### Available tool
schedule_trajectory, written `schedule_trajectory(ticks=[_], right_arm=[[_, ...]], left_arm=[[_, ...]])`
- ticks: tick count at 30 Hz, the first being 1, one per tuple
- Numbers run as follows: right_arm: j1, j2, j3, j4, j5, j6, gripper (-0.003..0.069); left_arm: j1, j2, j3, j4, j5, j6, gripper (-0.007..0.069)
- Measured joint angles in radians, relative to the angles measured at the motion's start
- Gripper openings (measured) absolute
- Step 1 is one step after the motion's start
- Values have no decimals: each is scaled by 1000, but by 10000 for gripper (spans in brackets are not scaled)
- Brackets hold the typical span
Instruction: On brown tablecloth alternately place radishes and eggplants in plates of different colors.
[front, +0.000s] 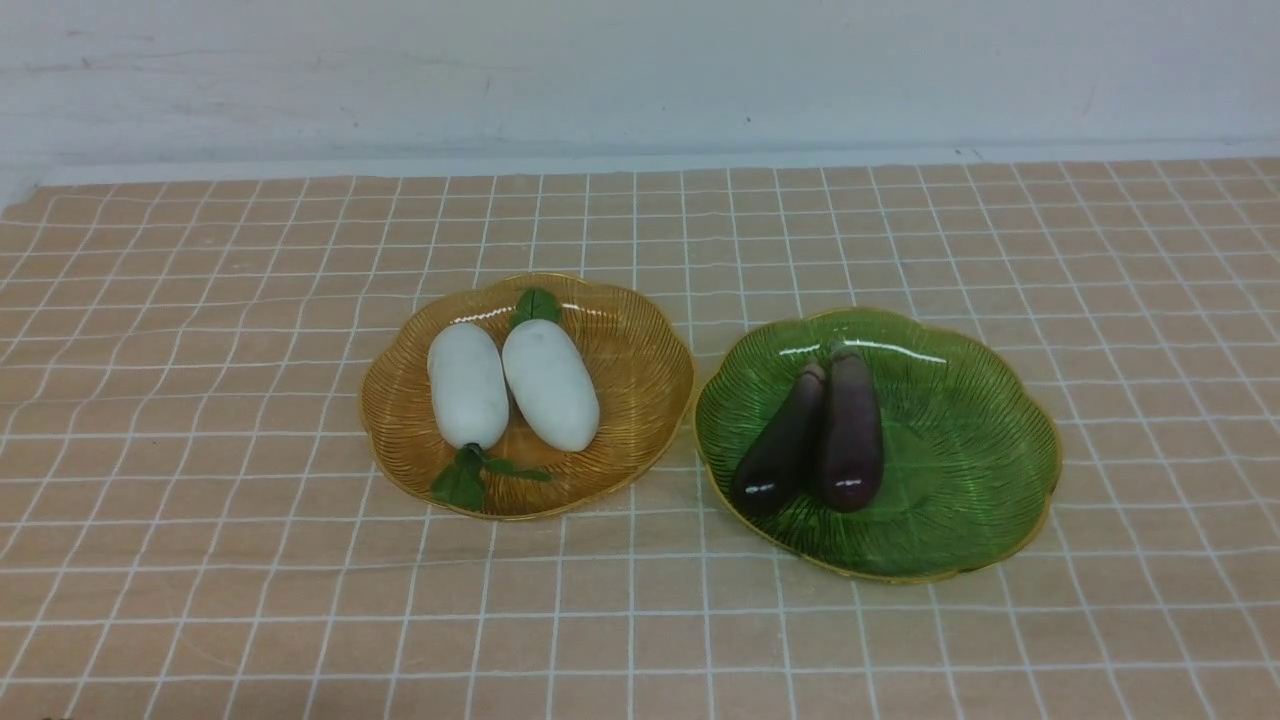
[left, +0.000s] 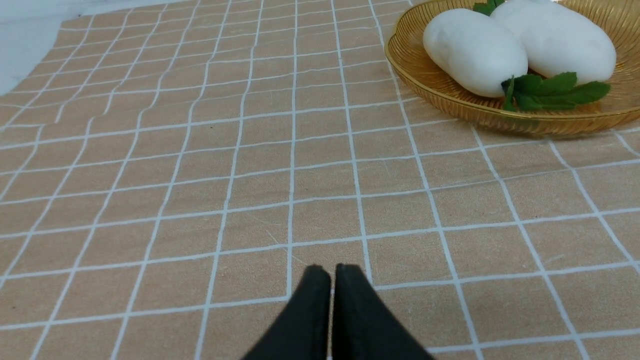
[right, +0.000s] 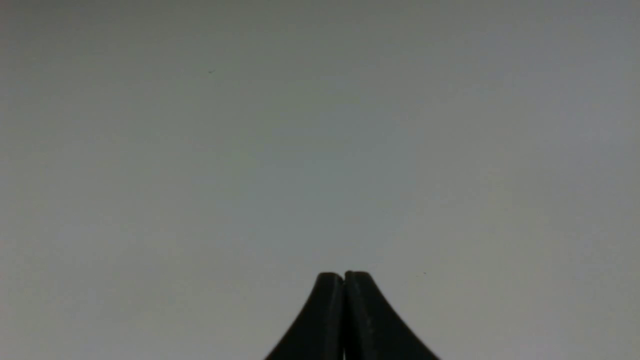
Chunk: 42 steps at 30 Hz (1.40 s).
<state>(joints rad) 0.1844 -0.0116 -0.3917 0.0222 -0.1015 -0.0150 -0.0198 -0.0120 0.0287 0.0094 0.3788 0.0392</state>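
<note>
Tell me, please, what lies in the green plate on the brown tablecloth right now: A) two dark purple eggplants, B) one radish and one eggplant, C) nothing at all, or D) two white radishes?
A: the front view shows the two eggplants lying side by side in the green plate, while both radishes are in the amber plate.

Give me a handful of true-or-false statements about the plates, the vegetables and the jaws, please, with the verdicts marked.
1. Both radishes lie in the amber plate. True.
2. One eggplant lies on the cloth. False: both eggplants lie in the green plate.
3. The left gripper holds a radish. False: its jaws are shut on nothing.
4. The right gripper has its jaws shut. True.
5. The two radishes' leafy tops point the same way. False: opposite ways.
</note>
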Motion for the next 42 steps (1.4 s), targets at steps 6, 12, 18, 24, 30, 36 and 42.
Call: schedule_trajectory(ticks=[6,12,18,24,30,36,42], right_arm=[[-4,0,1,0,137,0,-15],[-110,0,156,-55,388,-2,-15],[-158,1,405,-112,439,6,-15],[-159,1,419,-111,491,51,-15],[-159,1,418,-111,491,54,-15],[-159,1,418,-111,493,54,-15],[-159,1,418,-111,493,54,-15]], left_arm=[[0,0,0,-1,0,0,-3],[0,-1,0,0,0,0,-3],[0,-1,0,0,1,0,-3],[0,-1,0,0,1,0,-3],[0,-1,0,0,1,0,-3],[0,-1,0,0,1,0,-3],[0,-1,0,0,1,0,-3]])
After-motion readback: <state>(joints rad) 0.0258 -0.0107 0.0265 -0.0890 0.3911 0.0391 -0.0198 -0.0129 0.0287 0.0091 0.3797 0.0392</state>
